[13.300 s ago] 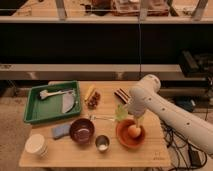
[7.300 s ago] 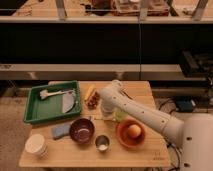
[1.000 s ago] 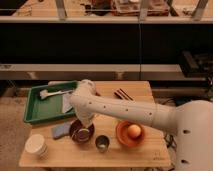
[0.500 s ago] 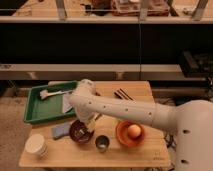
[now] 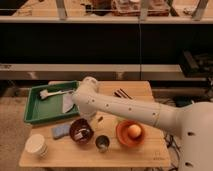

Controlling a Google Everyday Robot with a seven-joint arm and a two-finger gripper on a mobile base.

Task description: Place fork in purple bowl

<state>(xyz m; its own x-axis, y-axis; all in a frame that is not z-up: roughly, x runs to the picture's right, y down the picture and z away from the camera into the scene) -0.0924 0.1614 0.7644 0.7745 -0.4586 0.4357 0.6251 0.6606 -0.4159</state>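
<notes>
Over purple bowl, tool, grip unclear, fork hidden.

The robot's single white, smooth-shelled arm enters from the lower right, where its broad rounded base segment fills the corner. From there a long thick link runs leftward and slightly upward across the middle of the view to a rounded elbow joint (the highest point of the arm). At the elbow the arm bends sharply downward, and the dark two-finger gripper hangs low beneath it, pointing down.
</notes>
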